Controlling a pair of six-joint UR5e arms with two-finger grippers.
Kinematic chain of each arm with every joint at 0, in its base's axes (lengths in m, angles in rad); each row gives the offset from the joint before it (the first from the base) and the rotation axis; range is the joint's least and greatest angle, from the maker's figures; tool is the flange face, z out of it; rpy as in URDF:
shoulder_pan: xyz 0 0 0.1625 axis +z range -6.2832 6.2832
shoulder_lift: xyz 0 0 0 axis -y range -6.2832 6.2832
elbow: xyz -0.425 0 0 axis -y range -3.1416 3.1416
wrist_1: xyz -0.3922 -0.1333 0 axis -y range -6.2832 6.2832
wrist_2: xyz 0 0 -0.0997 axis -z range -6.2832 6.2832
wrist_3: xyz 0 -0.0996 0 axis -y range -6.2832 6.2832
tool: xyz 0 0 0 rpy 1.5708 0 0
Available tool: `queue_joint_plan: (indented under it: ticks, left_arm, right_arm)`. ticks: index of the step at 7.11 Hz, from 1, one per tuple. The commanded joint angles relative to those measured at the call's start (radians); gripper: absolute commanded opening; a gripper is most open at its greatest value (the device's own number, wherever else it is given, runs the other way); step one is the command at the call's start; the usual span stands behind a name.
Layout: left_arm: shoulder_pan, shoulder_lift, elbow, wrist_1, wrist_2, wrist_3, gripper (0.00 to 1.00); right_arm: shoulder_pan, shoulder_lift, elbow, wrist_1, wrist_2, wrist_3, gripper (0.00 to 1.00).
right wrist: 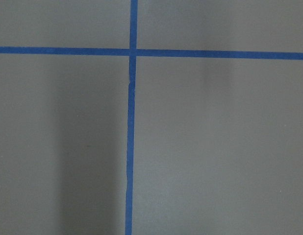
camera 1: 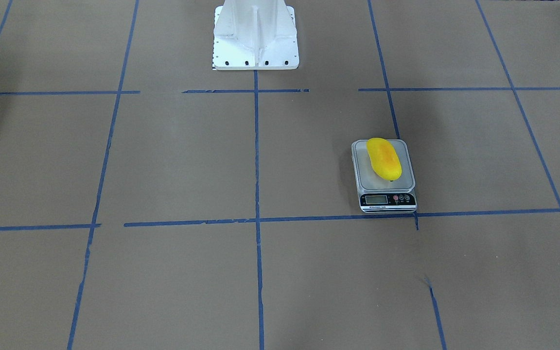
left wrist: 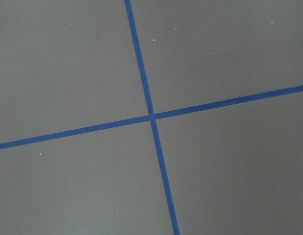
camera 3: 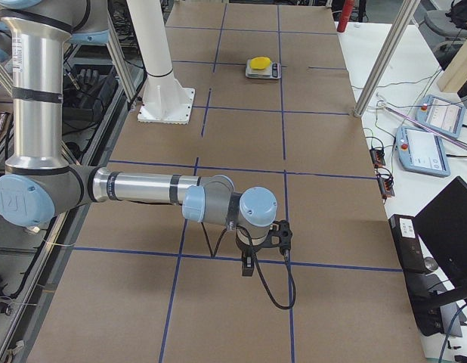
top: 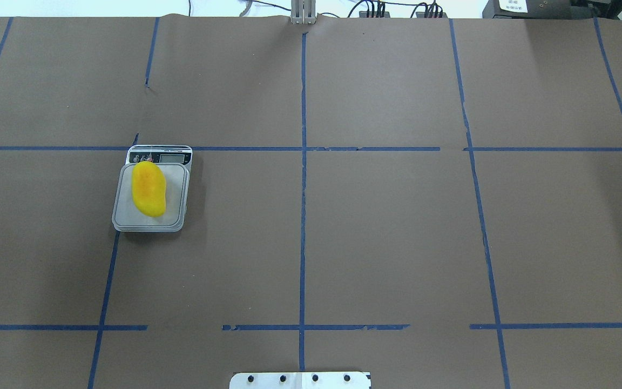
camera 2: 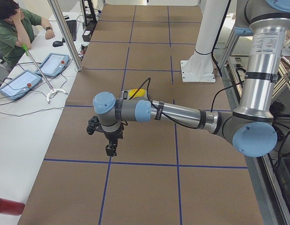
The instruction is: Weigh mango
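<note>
The brown worktop (top: 397, 243) is gridded with blue tape. The left hand (camera 2: 110, 149) and right hand (camera 3: 248, 265) hang above its opposite ends; I cannot tell whether their fingers are apart or together. Overhead, a scale (top: 176, 213) sits at 9 o'clock from centre. The mango (top: 149, 189) lies on its platform, long axis 12 to 6.

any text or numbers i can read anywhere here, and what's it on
Scale front panel: the display and a printed strip under it, both too small to read.
Left arm: lettering down its silver tube, too blurred to read.
Mango: no writing seen.
No text can be quoted.
</note>
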Motion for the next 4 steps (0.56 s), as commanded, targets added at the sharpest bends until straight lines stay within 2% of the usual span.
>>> queue_joint_plan:
  ticks: [1, 2, 3, 4]
  left_arm:
    - [-0.023, 0.046, 0.02, -0.03, -0.076, 0.014, 1.0]
    - [-0.022, 0.115, 0.041, -0.175, -0.104, 0.009, 1.0]
    - [-0.022, 0.128, 0.049, -0.242, -0.101, -0.002, 1.0]
    - [-0.022, 0.128, 0.05, -0.244, -0.098, -0.002, 1.0]
  right_arm:
    - [0.0, 0.0, 0.0, -0.001, 0.0, 0.0, 1.0]
    - [0.0, 0.0, 0.0, -0.001, 0.0, 0.0, 1.0]
    - [0.0, 0.0, 0.0, 0.001, 0.0, 0.0, 1.0]
    - [0.0, 0.0, 0.0, -0.001, 0.0, 0.0, 1.0]
